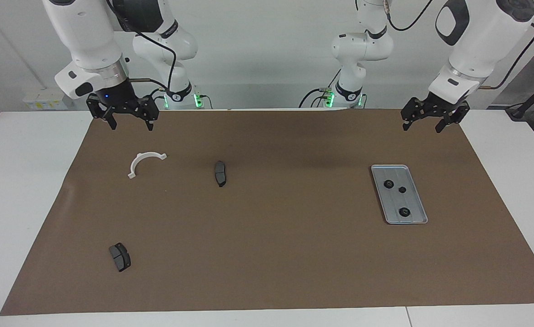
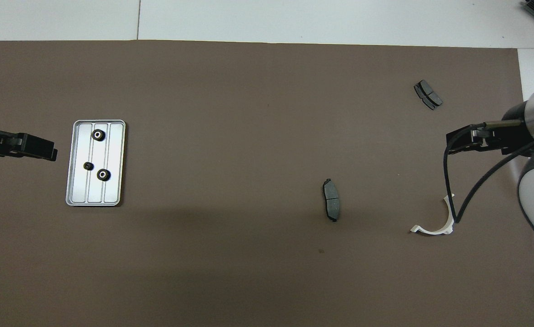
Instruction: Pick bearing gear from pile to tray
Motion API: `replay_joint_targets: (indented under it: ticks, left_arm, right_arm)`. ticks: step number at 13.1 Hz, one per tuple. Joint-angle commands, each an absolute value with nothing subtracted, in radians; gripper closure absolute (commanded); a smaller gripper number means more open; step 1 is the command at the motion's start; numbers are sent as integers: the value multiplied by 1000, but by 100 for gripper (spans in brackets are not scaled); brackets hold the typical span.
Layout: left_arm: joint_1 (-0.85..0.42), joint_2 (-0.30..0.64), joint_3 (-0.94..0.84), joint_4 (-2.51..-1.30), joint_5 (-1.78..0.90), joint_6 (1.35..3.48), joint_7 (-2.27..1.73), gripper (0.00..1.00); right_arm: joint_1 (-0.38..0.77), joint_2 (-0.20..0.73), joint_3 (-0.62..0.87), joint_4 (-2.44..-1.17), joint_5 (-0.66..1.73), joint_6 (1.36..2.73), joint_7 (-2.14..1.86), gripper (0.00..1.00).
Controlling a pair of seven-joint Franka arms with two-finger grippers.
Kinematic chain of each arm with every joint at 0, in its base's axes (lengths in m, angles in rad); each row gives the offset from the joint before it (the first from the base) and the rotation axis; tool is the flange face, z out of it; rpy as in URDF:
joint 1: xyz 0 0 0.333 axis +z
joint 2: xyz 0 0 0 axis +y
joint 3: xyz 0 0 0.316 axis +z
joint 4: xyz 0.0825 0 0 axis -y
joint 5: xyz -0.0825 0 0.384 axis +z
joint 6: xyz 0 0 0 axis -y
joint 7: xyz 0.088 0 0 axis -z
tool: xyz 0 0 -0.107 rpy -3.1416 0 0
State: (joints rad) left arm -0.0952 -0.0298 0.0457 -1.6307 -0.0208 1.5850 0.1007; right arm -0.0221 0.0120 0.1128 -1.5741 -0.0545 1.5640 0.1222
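Both grippers up and empty; three bearing gears in the tray, none left loose on the mat that I can find.

Working across the facing view: my right gripper point(image 1: 129, 119) hangs with fingers spread, holding nothing, over the mat edge near the robots, above the white bracket point(image 1: 145, 162). What remains of the pile is the bracket, one brake pad point(image 1: 220, 173) mid-table, and a second brake pad point(image 1: 119, 256) much farther from the robots; I judge these were left because they are not gears. The tray point(image 1: 413, 217) sits toward the left arm's end, carrying three gears point(image 1: 388, 184), apart from each other. My left gripper point(image 1: 435, 118) is also spread and empty, raised over the mat edge, just to the side of the tray but well above it. Task looks complete; right arm is still, left arm is still moving.
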Motion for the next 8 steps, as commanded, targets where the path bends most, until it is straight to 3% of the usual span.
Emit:
replay_joint_targets:
  ticks: [1, 8]
  left_arm:
    - [-89, 11, 43, -1566, -12, 1531, 89, 0]
    - [-83, 12, 44, -1575, -21, 1563, 89, 0]
  right_arm:
    - [-34, 0, 120, -1592, -37, 1578, 103, 0]
    - [-34, 2, 120, -1592, -37, 1578, 104, 0]
